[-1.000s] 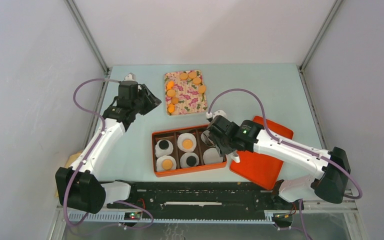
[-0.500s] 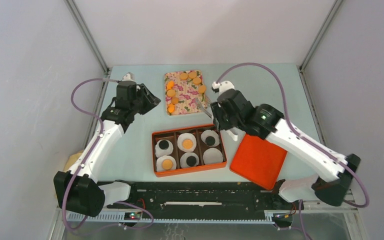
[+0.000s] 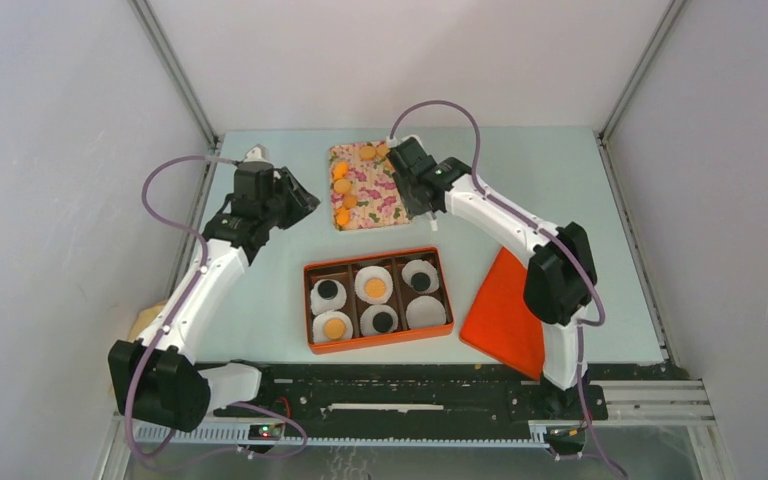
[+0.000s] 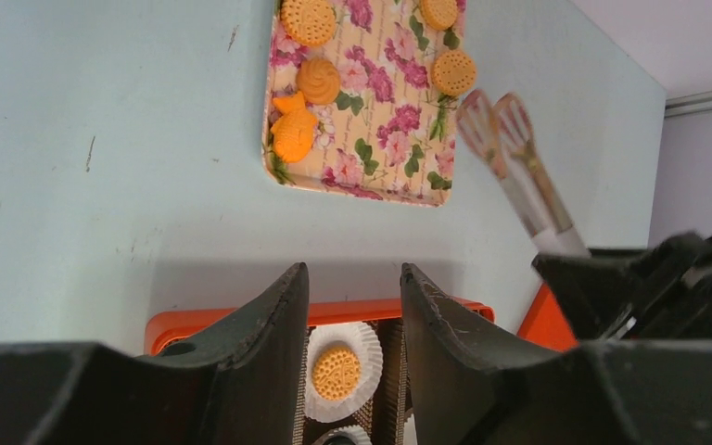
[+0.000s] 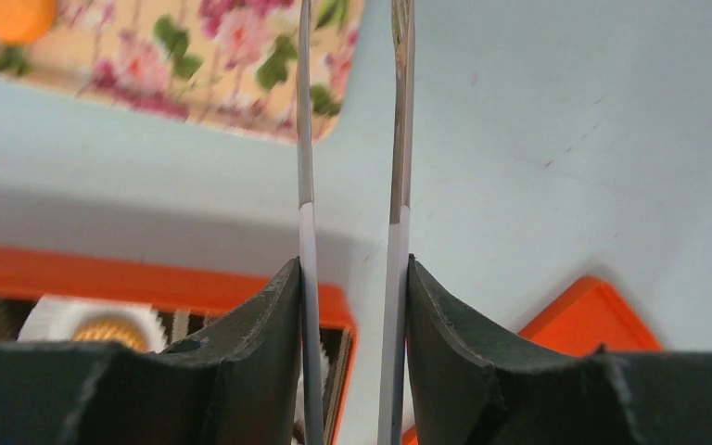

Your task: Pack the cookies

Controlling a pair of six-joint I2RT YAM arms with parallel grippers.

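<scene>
The right hand (image 3: 407,192) is clenched on a pair of metal tongs (image 4: 515,119). It hangs above the right edge of the flowered tray (image 3: 372,200), in the upper middle of the overhead view. In its own wrist view the two thin blades of the tongs stand a little apart with nothing between them. They point over the bare desk (image 3: 560,180), just beside a corner of the tray.

The left hand (image 4: 352,278) is released, its fingers apart and holding nothing. In the overhead view it is to the left of the tray, above the desk.

The cookies (image 3: 341,185) are in two places. Several orange ones lie on the tray, mostly along its left and upper edges. The others are in the orange box (image 3: 378,343), in the middle of the overhead view, below the tray. The box has three long compartments, each with two white paper cups (image 3: 425,312). In the upper row, from left to right, the cups hold a black cookie, an orange one and a black one. In the lower row there is an orange one, then a black one, and the cup at the right has no cookie.

An orange lid (image 3: 505,310) lies on the desk just to the right of the box, partly hidden by the right arm.
</scene>
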